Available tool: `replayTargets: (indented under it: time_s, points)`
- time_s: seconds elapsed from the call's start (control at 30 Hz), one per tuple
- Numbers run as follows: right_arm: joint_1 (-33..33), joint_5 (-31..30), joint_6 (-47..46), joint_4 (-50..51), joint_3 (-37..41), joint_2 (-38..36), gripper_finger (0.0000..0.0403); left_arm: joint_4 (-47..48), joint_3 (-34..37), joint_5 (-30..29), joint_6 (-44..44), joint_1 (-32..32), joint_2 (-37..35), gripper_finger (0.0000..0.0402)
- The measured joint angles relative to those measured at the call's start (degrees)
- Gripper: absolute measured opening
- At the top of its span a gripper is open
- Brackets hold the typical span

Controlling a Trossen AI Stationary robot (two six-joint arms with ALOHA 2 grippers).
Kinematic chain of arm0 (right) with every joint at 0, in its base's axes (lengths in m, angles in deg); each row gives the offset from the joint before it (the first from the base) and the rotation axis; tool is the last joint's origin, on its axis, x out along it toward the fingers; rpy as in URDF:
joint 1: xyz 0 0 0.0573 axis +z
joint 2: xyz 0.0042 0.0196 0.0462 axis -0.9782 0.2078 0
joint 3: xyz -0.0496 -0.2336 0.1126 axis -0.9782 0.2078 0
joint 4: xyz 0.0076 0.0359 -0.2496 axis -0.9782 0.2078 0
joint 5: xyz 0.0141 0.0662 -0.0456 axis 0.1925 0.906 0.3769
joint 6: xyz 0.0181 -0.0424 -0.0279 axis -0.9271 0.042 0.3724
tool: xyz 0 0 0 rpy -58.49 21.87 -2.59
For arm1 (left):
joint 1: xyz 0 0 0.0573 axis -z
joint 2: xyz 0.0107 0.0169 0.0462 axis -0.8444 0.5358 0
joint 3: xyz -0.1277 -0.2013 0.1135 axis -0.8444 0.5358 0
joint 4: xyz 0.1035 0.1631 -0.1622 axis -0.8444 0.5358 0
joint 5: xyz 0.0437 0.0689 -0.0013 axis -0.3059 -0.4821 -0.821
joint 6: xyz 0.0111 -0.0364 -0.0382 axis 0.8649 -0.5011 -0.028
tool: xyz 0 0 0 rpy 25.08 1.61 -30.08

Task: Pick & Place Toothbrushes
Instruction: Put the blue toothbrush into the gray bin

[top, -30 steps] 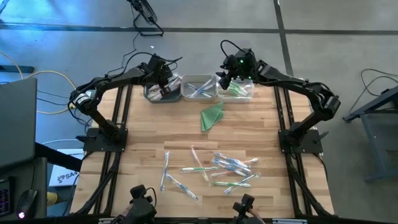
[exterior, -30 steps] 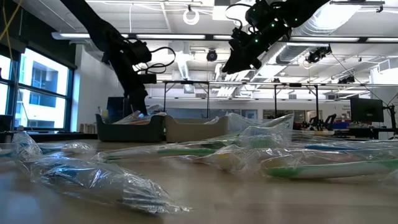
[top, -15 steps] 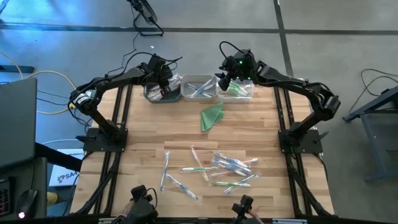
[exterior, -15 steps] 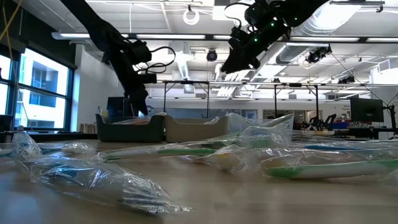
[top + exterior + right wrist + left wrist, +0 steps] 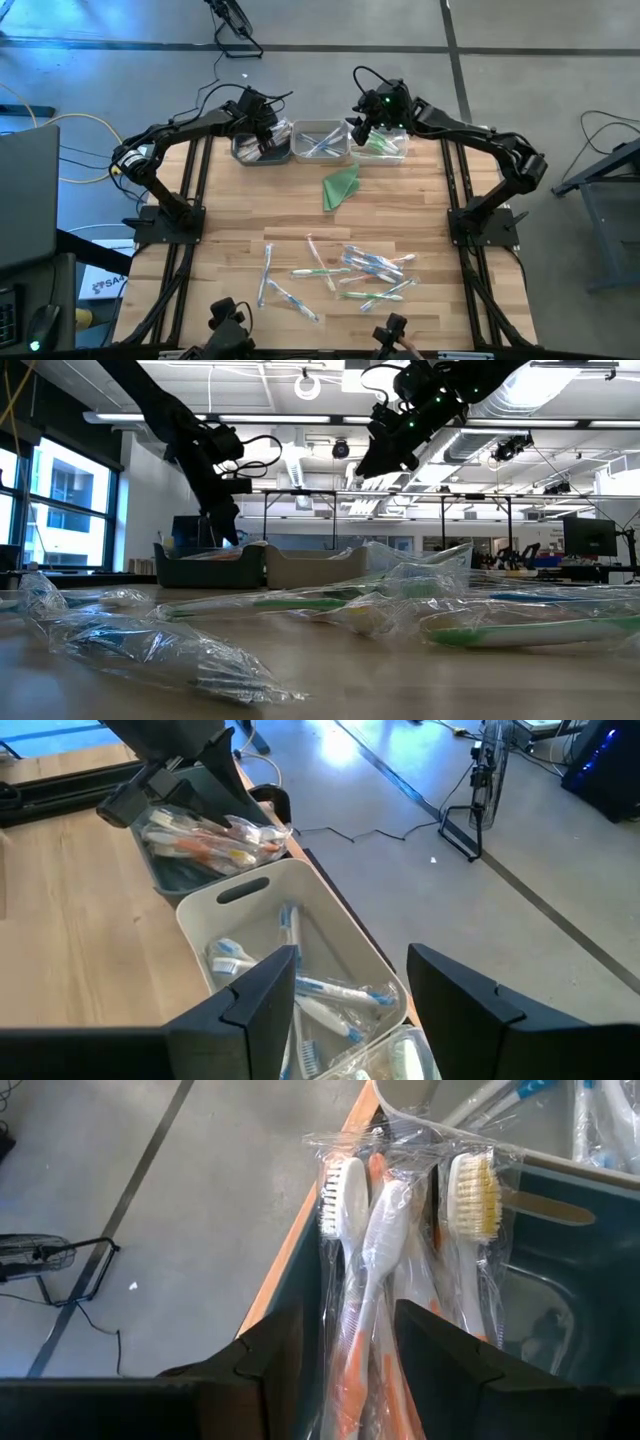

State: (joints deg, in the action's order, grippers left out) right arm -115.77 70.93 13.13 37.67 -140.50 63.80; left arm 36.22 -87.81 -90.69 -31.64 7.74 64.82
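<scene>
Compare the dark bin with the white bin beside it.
The dark bin is grey and holds wrapped orange-handled toothbrushes; the white bin holds blue-accented toothbrushes. The left gripper is over the dark bin; nothing reaches into the white bin. Both sit at the table's far edge.

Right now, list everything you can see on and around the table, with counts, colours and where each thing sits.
Table: one, light wood, between the two arm bases.
Bins: three in a row at the far edge; grey bin on the left, white bin in the middle, clear bin on the right.
Wrapped toothbrushes in the grey bin: several, white and orange, in clear wrap.
Toothbrushes in the white bin: a few, white and blue.
Loose toothbrushes: about a dozen, clear-wrapped with green and blue, scattered at the near side.
Green cloth: one, folded triangle, mid-table.
Left claw: open, over the grey bin.
Right claw: open, raised between the white and clear bins.
</scene>
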Motion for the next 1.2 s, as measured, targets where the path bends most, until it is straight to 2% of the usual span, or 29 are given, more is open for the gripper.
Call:
replayTargets:
  time_s: [0.43, 0.63, 1.0, 1.2]
  points:
    - [0.0, 0.0, 0.04, 0.0, 0.0, 0.02, 0.0188, -0.95, 0.0, 0.12, -0.05, 0.0, -0.02, 0.0155]
    - [0.0, 0.0, 0.04, 0.0, 0.0, 0.0, 0.0188, -1.02, -0.28, 2.56, -6.05, 0.04, -0.26, 0.0155]
    - [0.63, -0.04, 0.04, 0.02, 0.0, 0.01, 0.0188, 5.41, -0.5, 12.8, -7.56, 0.02, -12.55, 0.0155]
    - [1.78, -0.04, 0.04, 0.0, 0.0, 0.01, 0.0188, 6.43, -0.5, 25.93, -10.35, 0.45, -18.8, 0.0155]
